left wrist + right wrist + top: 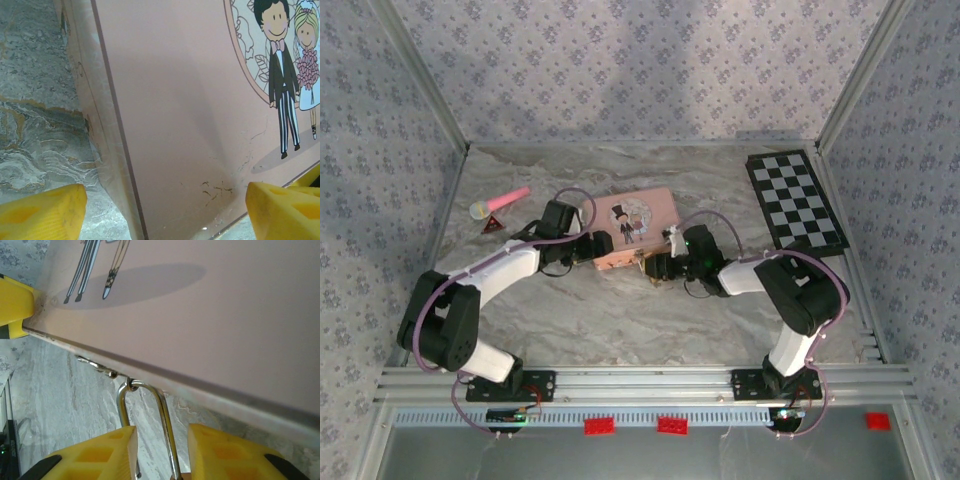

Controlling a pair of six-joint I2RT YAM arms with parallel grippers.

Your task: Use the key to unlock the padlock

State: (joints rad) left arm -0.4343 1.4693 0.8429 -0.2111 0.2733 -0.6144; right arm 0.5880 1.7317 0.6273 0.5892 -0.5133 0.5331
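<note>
The pink tin box (638,222) with a cartoon couple on its lid lies mid-table. The padlock's thin grey shackle (162,415) hangs from a small loop at the box's front edge. A sliver of its brass body shows at the bottom edge of the right wrist view. My right gripper (162,440) stands open and narrow, one shackle leg in the gap and the other behind a finger. In the top view the right gripper (658,268) sits at the box's near edge. My left gripper (167,200) straddles the box's near-left corner, open wide, its left finger (45,210) clear of the wall. The key is hidden.
A black-and-white chessboard (795,200) lies at the back right. A pink toy microphone (500,202) and a small red triangle (493,225) lie at the back left. Metal frame posts and patterned walls ring the marbled table (620,320).
</note>
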